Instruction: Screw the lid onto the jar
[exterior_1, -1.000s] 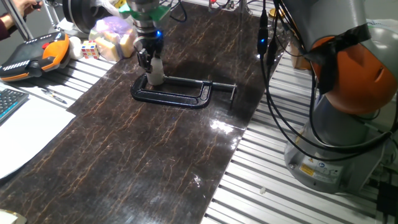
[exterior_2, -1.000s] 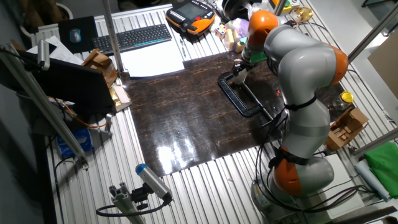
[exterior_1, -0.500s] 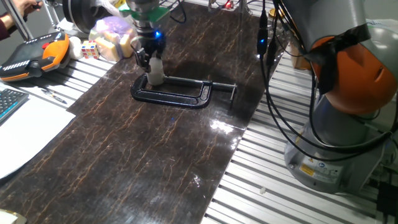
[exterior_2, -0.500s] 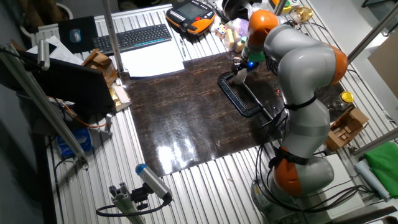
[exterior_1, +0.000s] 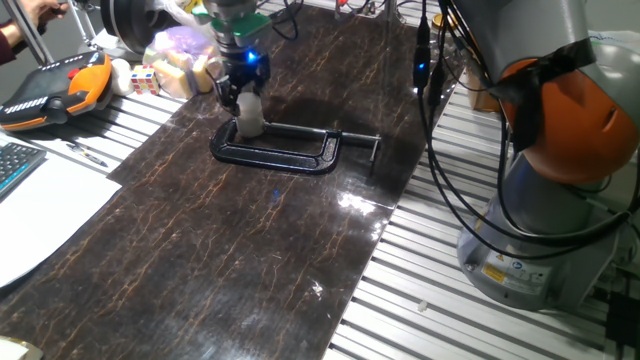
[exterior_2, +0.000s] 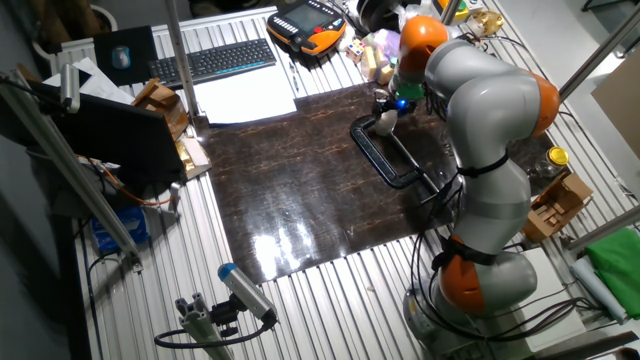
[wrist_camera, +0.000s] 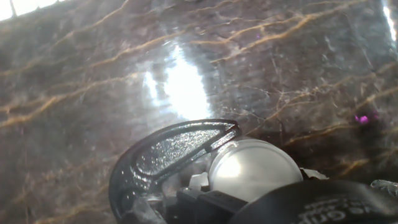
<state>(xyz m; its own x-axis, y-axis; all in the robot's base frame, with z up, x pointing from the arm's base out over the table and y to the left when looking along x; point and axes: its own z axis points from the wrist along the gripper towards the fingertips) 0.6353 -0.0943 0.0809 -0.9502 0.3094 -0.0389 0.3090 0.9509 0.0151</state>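
The jar (exterior_1: 250, 119) is a small whitish cylinder standing upright on the dark tabletop, inside the closed end of a black C-clamp (exterior_1: 285, 155). The pale round lid (wrist_camera: 255, 168) sits on top of it; the hand view looks down on the lid just below centre, next to the clamp's curved frame (wrist_camera: 165, 152). My gripper (exterior_1: 243, 92) hangs directly over the jar, with its fingers closed around the lid, gripping it. In the other fixed view the gripper (exterior_2: 391, 104) is likewise just above the jar (exterior_2: 384, 122).
An orange teach pendant (exterior_1: 50, 90), a dice (exterior_1: 143, 78) and a bag of soft objects (exterior_1: 182, 55) lie left of the jar. White paper (exterior_1: 40, 210) covers the table's left edge. Cables (exterior_1: 440, 150) and the robot base (exterior_1: 560, 160) stand to the right.
My gripper has stayed where it was. The jar has stayed in place.
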